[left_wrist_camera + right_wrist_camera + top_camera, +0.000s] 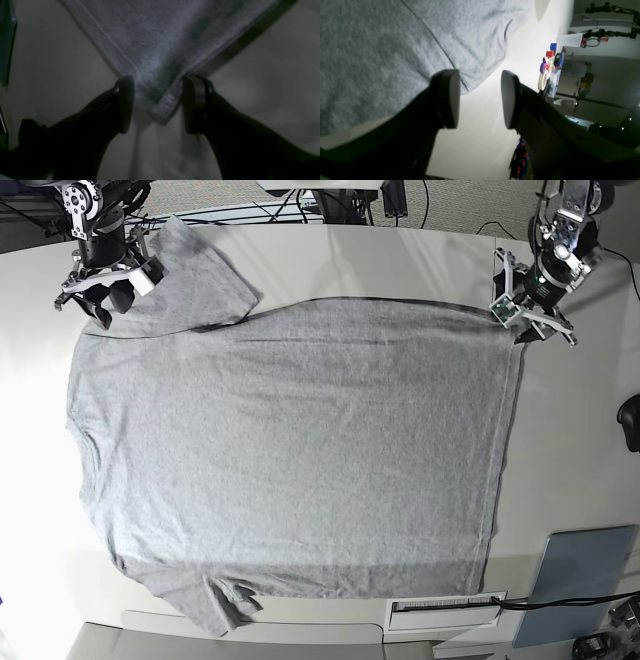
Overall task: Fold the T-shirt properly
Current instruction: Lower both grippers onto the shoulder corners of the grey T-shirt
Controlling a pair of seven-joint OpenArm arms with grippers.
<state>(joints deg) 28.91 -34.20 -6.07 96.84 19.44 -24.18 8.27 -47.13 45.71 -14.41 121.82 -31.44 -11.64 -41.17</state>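
Lying between parted left gripper (157, 103) jaws, T-shirt (160, 42) corner; right gripper (480, 98) wide.

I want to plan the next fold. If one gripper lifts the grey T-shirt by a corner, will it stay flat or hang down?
The T-shirt would probably droop: it is thin cloth lying flat with soft wrinkles. Its hem corner lies limp between the left gripper fingers, so it looks light. It likely drags rather than slides on the table, and may bunch up.

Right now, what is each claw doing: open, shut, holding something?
Left gripper: open, straddling the T-shirt corner.
Right gripper: open, holding nothing.
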